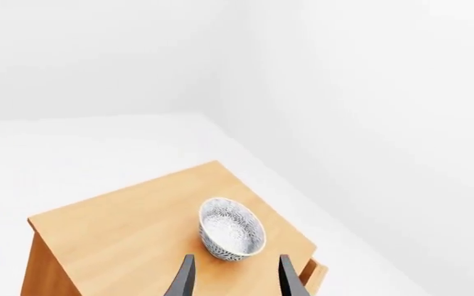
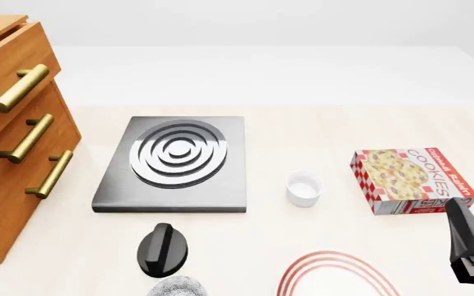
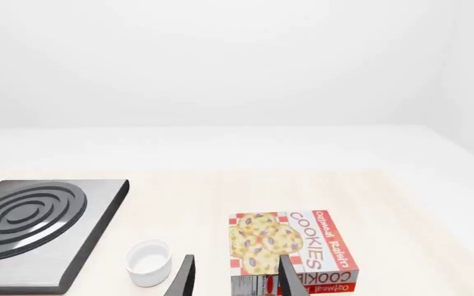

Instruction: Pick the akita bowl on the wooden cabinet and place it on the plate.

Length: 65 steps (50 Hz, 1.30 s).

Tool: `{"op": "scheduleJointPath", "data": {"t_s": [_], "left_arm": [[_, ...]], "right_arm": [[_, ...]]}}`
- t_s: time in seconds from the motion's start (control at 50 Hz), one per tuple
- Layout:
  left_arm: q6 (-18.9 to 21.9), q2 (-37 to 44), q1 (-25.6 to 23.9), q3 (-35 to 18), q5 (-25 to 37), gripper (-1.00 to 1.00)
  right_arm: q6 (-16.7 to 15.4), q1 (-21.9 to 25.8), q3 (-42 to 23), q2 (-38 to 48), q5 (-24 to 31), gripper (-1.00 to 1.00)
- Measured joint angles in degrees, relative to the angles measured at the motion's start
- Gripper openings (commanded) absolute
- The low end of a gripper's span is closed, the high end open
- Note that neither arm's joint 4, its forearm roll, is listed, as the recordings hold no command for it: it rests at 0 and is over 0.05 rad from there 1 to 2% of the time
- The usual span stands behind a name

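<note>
Both tools gape empty; frame edges cut the plate [image 2: 336,274], the wooden cabinet [image 2: 7,154] and a second speckled bowl [image 2: 177,287].

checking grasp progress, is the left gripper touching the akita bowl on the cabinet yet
Apart. The left wrist view shows bare cabinet top between the open left gripper and the akita bowl.

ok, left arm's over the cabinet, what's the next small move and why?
Probably ease the left gripper forward and down toward the akita bowl. The bowl sits free on the wooden cabinet top just beyond the open jaws, roughly centred between them but not yet inside, so closing now would likely catch nothing.
</note>
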Motion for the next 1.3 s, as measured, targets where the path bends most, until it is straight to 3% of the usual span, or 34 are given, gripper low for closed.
{"op": "scheduleJointPath", "data": {"t_s": [0.68, 1.3], "left_arm": [[-0.6, 5.7, 1.2, -1.1, -2.0, 1.00], [-0.3, 18.0, 2.6, -6.1, -5.7, 1.00]], "right_arm": [[0.0, 0.0, 0.0, 0.0, 0.0, 1.00], [0.0, 0.0, 0.0, 0.0, 0.0, 1.00]]}}
